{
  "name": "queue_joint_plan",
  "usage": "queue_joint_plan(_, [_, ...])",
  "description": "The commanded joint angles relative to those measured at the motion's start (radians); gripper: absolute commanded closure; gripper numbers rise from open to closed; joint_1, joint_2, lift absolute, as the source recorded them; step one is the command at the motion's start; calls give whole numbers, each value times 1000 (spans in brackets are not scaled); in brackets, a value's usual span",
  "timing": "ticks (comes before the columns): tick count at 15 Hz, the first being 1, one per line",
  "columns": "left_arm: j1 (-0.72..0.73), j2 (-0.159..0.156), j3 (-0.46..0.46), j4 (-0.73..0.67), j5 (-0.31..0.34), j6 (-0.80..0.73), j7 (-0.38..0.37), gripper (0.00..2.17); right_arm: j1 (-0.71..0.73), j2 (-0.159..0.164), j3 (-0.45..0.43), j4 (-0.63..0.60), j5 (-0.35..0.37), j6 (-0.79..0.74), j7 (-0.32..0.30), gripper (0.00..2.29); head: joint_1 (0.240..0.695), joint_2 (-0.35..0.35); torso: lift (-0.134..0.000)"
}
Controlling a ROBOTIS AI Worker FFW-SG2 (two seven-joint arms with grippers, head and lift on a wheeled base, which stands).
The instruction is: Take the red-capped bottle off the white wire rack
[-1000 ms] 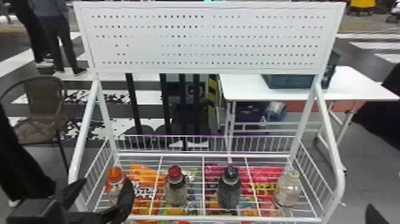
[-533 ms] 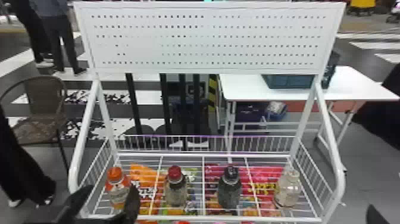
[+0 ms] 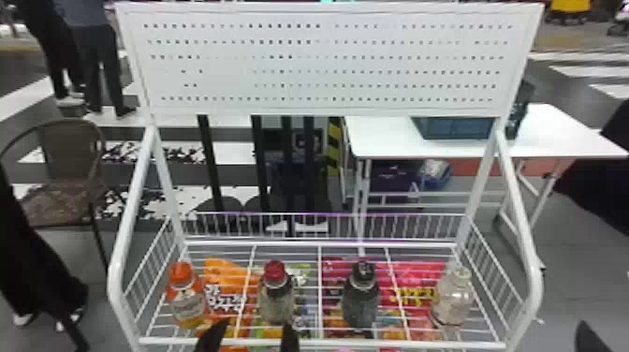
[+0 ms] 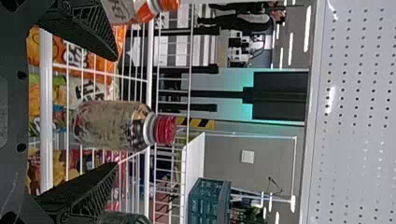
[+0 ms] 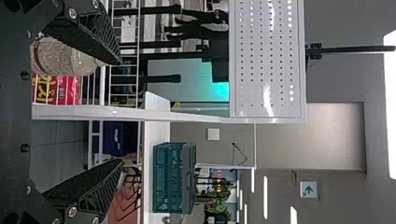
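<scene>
Facing the red-capped bottle (image 3: 275,299) — left gripper (image 3: 255,324), spread.

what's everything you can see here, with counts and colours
orange-capped plastic bottle: 1, orange label, rack's left end
red-capped plastic bottle: 1, clear, second from left
black-capped plastic bottle: 1, dark, third
pale-capped plastic bottle: 1, clear, right end
flat snack packets: several, orange, red, green, under the bottles' wire shelf
white wire rack: 1, front
perforated rectangular panel: 1, white, rack's top
upright poles: 4, black, behind rack
rectangular table: 1, white, behind right
plastic crate: 1, teal, on table
round-backed chair: 1, brown, behind left
left gripper: 1, black, rack's front
right gripper: 1, black, front right
</scene>
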Motion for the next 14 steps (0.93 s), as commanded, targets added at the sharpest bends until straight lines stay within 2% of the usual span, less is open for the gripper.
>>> queue_joint_plan(1, [-72,-20,-64,94,5,-27,-1,90,-1,-1,-1,6,-2,0,0,144,499,0,0])
queue_joint_plan(4, [-164,-49,-97,213,14,-70,4,90,-3,-2,-1,10,-2,0,1,144,499,0,0])
queue_joint_plan(7, [-236,-49,-103,297,42,-73,10,90,8,-4,-16,10,-3,0,0,144,499,0,0])
queue_joint_plan(10, [-296,-49,-102,384,38,-110,36,90,18,-4,-25,10,-3,-6,1,144,499,0,0])
queue_joint_plan(14, [-364,-49,-99,458,71,-128,18,87,25,-10,-36,6,-3,-3,1,144,499,0,0])
